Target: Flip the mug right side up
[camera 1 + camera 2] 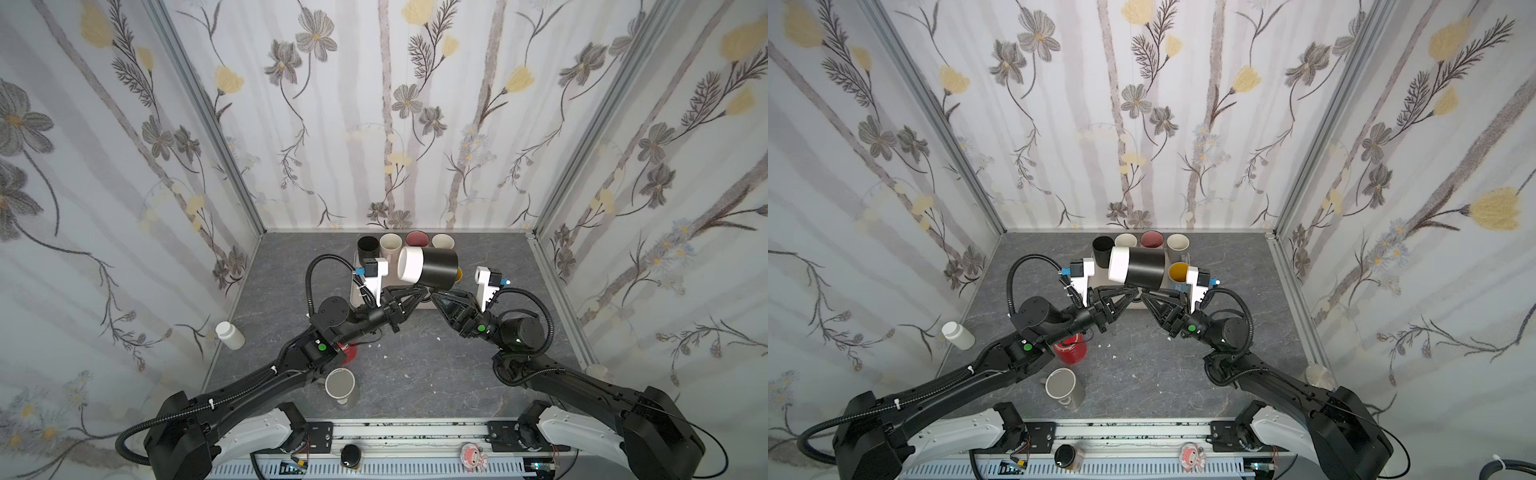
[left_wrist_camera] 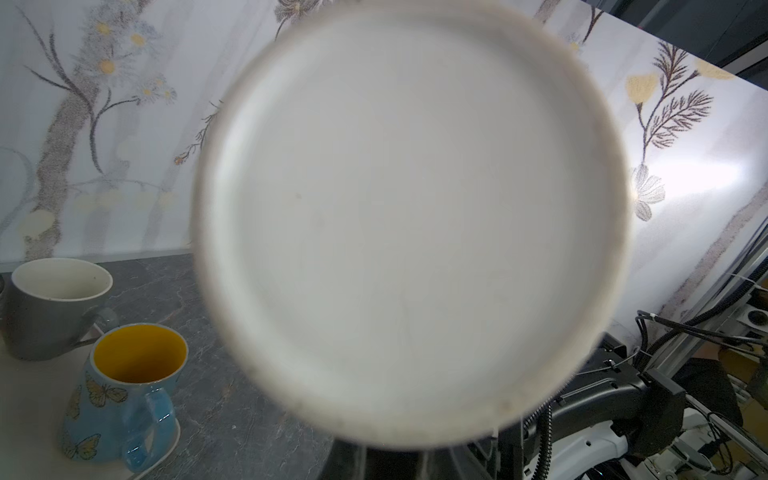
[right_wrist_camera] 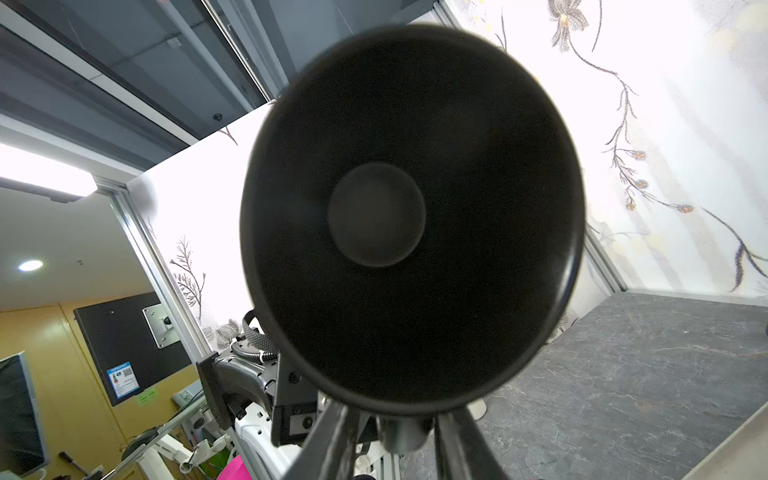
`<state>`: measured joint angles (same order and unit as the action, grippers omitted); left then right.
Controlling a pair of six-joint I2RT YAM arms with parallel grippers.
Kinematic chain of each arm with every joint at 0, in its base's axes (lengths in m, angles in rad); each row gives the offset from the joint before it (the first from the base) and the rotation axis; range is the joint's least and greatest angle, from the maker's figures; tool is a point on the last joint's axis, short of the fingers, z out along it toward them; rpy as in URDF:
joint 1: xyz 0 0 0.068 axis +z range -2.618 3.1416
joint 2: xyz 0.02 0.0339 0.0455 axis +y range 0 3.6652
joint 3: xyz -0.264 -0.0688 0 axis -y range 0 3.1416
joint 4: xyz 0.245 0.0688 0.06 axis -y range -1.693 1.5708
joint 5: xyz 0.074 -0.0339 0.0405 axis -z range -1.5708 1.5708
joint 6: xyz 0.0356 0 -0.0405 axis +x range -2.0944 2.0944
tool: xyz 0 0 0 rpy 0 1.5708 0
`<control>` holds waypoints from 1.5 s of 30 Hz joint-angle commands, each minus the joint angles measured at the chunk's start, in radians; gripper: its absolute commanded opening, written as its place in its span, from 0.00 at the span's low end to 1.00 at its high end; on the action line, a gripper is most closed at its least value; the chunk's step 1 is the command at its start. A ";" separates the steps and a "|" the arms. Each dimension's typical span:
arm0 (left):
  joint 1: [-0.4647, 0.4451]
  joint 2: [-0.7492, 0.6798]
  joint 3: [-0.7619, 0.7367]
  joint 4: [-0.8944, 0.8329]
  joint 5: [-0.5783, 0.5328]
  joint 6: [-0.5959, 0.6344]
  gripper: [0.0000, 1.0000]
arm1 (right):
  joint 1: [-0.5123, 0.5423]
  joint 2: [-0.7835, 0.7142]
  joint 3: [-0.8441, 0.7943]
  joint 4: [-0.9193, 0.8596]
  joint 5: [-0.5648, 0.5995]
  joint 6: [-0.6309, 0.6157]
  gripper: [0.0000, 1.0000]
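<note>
Though L gripper (image 1: 422, 293) clamped the mug (image 1: 430, 266), held sideways over the tray (image 2: 29, 382), its body hid the contact pt from you, and R gripper (image 1: 435, 297) sat beneath w/ jaws apart, blurred.

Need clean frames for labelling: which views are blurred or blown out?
Left wrist view: mug fills the frame, soft-edged. Right wrist view: wall blown out white, mug interior almost black. Both top views: sharp.

No legible text or labels
</note>
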<state>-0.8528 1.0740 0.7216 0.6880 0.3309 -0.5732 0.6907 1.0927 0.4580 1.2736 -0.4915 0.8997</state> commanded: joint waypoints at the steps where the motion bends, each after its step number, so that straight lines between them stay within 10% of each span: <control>1: 0.001 0.009 0.007 0.110 0.021 -0.012 0.00 | 0.002 0.005 0.014 0.081 -0.007 0.026 0.28; 11: 0.000 0.012 0.004 0.083 -0.009 -0.026 0.00 | 0.006 0.000 0.021 0.034 0.032 0.009 0.00; 16: 0.000 -0.035 -0.024 0.007 -0.133 -0.012 0.76 | 0.005 -0.081 0.037 -0.202 0.146 -0.070 0.00; 20: 0.000 -0.064 -0.047 -0.042 -0.193 -0.011 0.94 | 0.001 -0.152 0.060 -0.451 0.291 -0.138 0.00; 33: 0.004 -0.258 -0.153 -0.170 -0.411 0.032 1.00 | 0.061 0.081 0.416 -1.293 0.750 -0.426 0.00; 45: 0.012 -0.339 -0.192 -0.209 -0.448 0.064 1.00 | 0.101 0.538 0.703 -1.545 0.917 -0.571 0.00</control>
<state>-0.8433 0.7444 0.5343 0.4805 -0.0975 -0.5236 0.7944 1.5852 1.1259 -0.2584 0.3374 0.3805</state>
